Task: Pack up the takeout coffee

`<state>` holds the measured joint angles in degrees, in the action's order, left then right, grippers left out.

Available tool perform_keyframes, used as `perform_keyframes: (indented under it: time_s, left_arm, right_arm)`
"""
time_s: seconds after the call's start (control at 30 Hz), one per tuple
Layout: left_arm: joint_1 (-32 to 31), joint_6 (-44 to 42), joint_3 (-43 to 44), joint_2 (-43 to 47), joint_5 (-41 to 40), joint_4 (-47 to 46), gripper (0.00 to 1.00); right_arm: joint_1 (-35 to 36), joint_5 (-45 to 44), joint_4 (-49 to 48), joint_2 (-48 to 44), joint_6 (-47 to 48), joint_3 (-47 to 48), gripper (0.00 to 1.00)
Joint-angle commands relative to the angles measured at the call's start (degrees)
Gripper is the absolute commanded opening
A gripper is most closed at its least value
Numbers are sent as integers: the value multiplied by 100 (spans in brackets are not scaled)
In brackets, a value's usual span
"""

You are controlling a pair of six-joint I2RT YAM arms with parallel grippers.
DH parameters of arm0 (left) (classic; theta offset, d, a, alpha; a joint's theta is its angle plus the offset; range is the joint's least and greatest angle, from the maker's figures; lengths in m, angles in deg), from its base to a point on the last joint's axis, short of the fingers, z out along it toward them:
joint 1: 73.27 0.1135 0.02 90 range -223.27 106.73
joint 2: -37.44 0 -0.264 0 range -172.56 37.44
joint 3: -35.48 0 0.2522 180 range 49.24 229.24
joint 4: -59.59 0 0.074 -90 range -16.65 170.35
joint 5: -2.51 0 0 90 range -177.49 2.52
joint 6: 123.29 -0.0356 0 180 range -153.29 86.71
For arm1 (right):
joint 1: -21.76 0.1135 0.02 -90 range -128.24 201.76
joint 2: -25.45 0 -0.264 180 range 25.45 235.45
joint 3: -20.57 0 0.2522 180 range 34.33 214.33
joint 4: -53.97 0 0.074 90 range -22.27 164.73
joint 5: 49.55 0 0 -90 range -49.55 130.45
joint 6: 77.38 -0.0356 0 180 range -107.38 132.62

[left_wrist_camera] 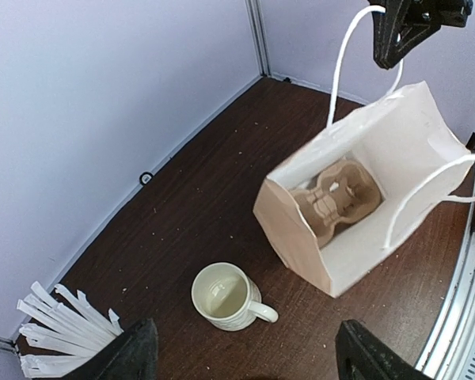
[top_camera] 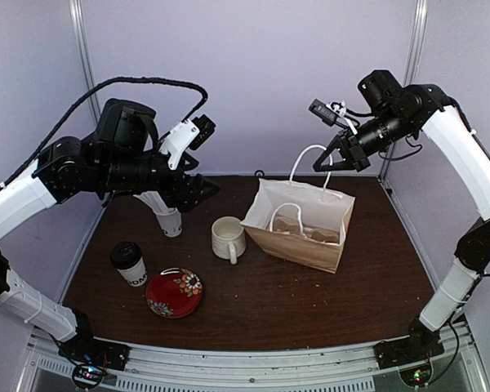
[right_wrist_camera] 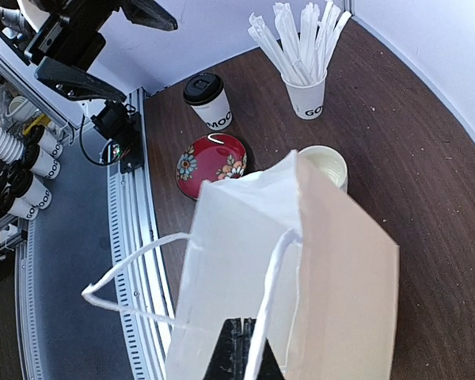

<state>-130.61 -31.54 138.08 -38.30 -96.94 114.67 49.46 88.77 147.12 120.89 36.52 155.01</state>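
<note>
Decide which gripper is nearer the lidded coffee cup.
Left. The left gripper hangs open high over the table, to the right of the straw cup; the right gripper is across the table, shut on the bag handle.

Bare table (top_camera: 376, 286) across the near right and along the near edge, open from above. At centre right, the paper bag (top_camera: 298, 237), upright with mouth open, its floor taken up by a moulded cup carrier (left_wrist_camera: 336, 198). Far handle (top_camera: 310, 151) held up in the closed right gripper (top_camera: 327, 163), near handle (top_camera: 287, 214) arching over the mouth. Just left of the bag, a mug (top_camera: 228, 238), only a narrow gap between. Farther left, a cup of straws (top_camera: 170, 219) well below and to the left of the spread left gripper (top_camera: 200, 190). At near left, the takeout coffee (top_camera: 129, 263) just beside a red plate (top_camera: 174, 292), nothing overhead. Clear lane between mug and plate.
</note>
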Motion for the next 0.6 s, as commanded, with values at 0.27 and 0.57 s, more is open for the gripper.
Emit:
perform_keyframes:
  time_s: [0.27,0.57]
  left_arm:
    - [30,-116,-113,32,-37,-370,81]
    - [41,-334,-126,64,-175,-461,81]
  right_arm:
    - [271,668,-112,-664,607,-1509,0]
    - [884,1178,1570,-820,2266,-1452,0]
